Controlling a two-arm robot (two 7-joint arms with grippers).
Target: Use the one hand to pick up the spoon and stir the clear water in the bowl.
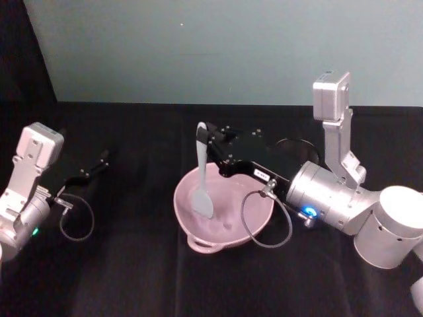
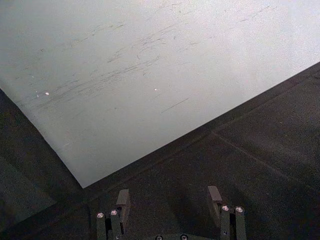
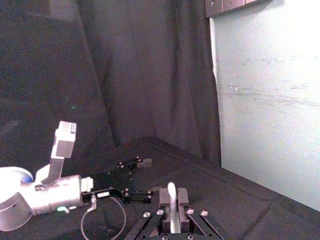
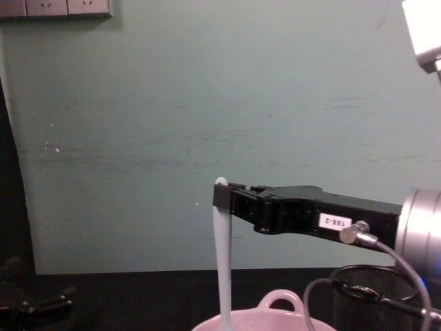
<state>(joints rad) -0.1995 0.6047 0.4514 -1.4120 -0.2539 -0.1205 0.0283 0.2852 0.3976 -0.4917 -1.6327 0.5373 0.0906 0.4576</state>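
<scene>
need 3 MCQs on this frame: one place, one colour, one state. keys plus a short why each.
1. Where is the head of the spoon?
A. flat on the table
B. inside the bowl
C. in a mesh cup

2. What colour is the bowl?
A. pale pink
B. blue
C. black

3. How is the left tool?
A. shut on the spoon
B. shut on the bowl's loop handle
C. open, holding nothing

Answers:
1 B: the head view shows the spoon upright in the right tool, its head down inside the bowl's rim.
2 A: rim and wall show pale pink against the black cloth.
3 C: the left wrist view shows its fingers apart with nothing between them; it sits off to the left of the bowl.
</scene>
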